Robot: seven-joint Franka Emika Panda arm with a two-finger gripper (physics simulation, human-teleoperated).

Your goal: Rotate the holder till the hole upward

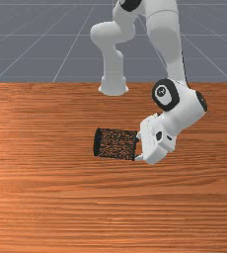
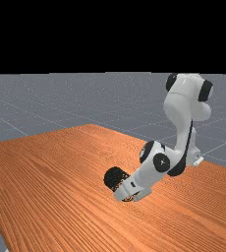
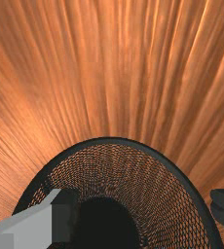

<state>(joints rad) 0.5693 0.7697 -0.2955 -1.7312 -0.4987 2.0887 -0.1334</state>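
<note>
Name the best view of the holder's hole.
The wrist view looks into the hole, past its rim to the base. The front view has it edge-on; in the far view it lies behind the end effector.

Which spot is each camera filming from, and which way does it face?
Front view: across the table, facing the arm; shows arm and gripper.
Far view: farther off, looking over the table at the whole arm.
Wrist view: on the hand, looking down past the fingers into the holder.
Front and far views share arm, table, holder.
</note>
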